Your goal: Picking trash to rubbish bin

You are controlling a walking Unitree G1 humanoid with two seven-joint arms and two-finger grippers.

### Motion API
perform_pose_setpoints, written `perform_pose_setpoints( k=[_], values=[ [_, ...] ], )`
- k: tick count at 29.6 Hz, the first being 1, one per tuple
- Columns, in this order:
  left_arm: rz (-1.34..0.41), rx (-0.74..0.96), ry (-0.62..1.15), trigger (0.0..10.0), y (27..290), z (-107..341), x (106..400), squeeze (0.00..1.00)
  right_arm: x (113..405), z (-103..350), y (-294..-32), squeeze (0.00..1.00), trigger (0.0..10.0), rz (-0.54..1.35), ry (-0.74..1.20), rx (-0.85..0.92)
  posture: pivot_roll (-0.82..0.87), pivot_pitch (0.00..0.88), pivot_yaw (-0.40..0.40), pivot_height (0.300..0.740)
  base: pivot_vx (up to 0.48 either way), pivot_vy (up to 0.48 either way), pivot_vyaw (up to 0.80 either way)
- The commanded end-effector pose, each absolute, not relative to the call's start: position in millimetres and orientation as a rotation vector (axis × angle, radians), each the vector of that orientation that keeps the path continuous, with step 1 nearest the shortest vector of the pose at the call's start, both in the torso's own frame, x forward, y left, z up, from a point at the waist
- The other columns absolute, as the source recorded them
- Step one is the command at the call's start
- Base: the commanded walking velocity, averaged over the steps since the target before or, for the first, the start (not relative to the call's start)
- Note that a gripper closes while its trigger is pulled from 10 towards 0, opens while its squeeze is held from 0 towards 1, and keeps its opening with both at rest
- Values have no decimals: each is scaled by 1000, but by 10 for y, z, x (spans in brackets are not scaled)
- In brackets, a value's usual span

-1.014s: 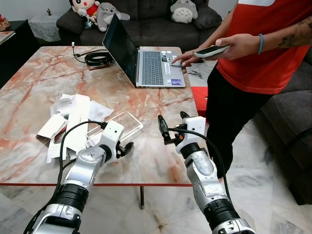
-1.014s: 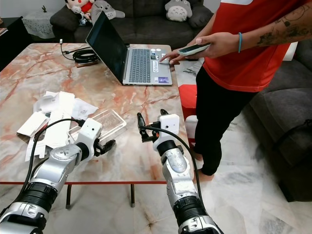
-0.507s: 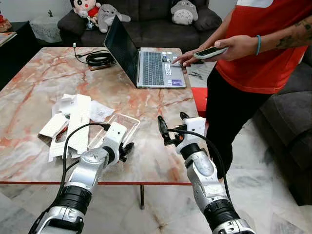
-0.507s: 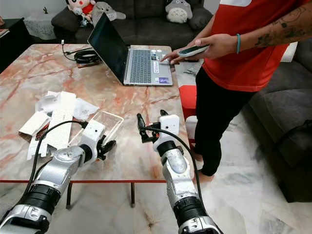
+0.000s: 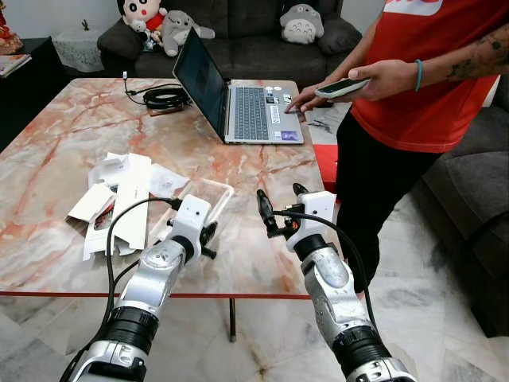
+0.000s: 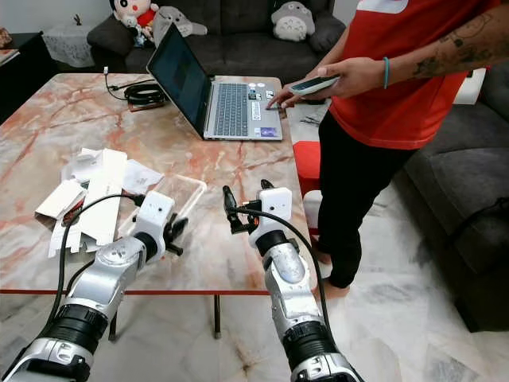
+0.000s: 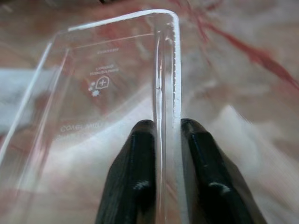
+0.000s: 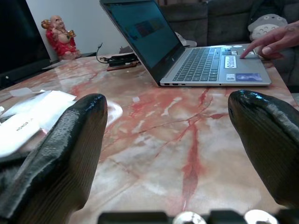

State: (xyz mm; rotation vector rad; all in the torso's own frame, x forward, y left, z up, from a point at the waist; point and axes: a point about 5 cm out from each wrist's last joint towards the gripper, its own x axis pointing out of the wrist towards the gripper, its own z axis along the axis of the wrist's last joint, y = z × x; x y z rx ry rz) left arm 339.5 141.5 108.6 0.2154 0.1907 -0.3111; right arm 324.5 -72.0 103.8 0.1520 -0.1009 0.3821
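Left hand [image 7: 166,135] pinching the clear plastic tray's [image 7: 103,84] wall; right hand [image 8: 168,126] beside it, spread wide above the counter [image 5: 238,171].

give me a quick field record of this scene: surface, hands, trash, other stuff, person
surface: pink-veined marble table
left hand: left hand shut on the rim of the clear plastic tray, near the table's front edge
right hand: right hand open, raised over the table's front right part, holding nothing
trash: white paper and cardboard packaging pieces lying beside the tray on the robot's left
other: open silver laptop; coiled black cable
person: stands at the table's right side in a red shirt, holding a phone, a finger on the laptop
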Motion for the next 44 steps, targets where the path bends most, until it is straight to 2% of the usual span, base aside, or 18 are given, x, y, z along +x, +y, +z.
perform_pose_setpoints(
  k=[1, 2, 3, 4, 5, 12, 23, 36, 44],
  values=[
    [-268, 215, 107, 0, 1412, 1224, 3427, 0, 3245, 1062, -703, 0, 10000, 390, -109, 143, -12, 0, -18, 740, 0, 0, 0],
    [-259, 216, 98, 0, 1412, 1234, 3428, 0, 3246, 1062, -704, 0, 10000, 389, -109, 143, -14, 0, -17, 740, 0, 0, 0],
    [-235, 232, 63, 8980, 1403, 1268, 3425, 0, 3249, 1064, -707, 0, 10000, 388, -110, 143, -13, 0, -17, 740, 0, 0, 0],
    [-224, 238, 47, 8980, 1400, 1281, 3424, 0, 3250, 1066, -709, 0, 10000, 388, -110, 143, -13, 0, -17, 740, 0, 0, 0],
    [-214, 247, 22, 10000, 1389, 1306, 3420, 0, 3251, 1067, -712, 0, 10000, 386, -111, 143, -13, 0, -17, 740, 0, 0, 0],
    [-170, 251, -155, 10000, 1292, 1471, 3353, 0, 3287, 1165, -705, 0, 10000, 384, -145, 150, -10, 2, -17, 740, 0, 0, 0],
    [-39, 246, -306, 10000, 1230, 1599, 3280, 0, 3315, 1227, -738, 0, 10000, 365, -168, 157, -10, 23, -16, 740, 0, 0, 0],
    [63, 244, -338, 10000, 1298, 1611, 3239, 0, 3343, 1255, -794, 0, 10000, 346, -173, 140, -11, 31, -14, 740, 0, 0, 0],
    [80, 249, -338, 10000, 1313, 1601, 3232, 0, 3336, 1248, -815, 0, 10000, 338, -177, 130, -13, 30, -8, 740, 0, 0, 782]
  ],
)
